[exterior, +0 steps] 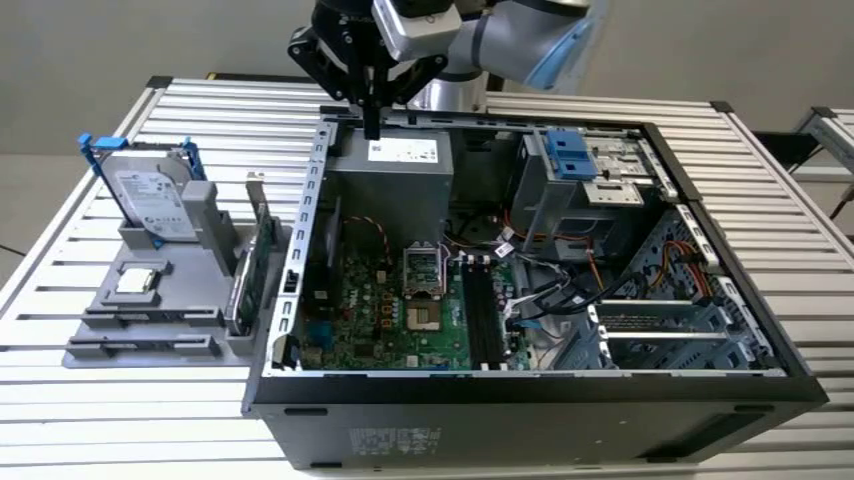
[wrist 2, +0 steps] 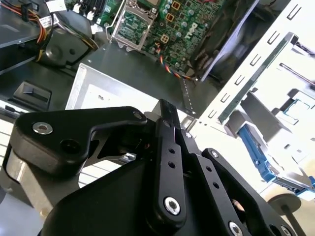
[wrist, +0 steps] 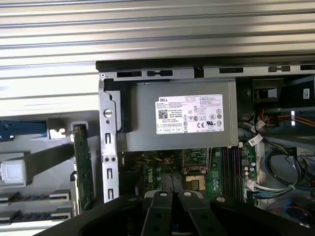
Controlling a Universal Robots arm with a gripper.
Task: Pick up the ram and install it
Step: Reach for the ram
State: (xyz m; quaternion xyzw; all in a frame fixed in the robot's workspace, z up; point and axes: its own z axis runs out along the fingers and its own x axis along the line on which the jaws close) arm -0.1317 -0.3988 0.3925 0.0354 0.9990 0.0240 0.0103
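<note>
Hanging just above the power supply [exterior: 394,178] at the back of the open computer case [exterior: 534,385], my gripper [exterior: 371,128] is pressed together with nothing in it, so the pick-up is not yet made. The supply's white label [wrist: 189,114] carries dense small print, and beyond it the black memory slots [exterior: 483,310] look bare. Farther off, outside the case, what I take for the ram [exterior: 243,295] stands on edge in the grey holder [exterior: 147,335] beside the taller card [exterior: 271,255].
</note>
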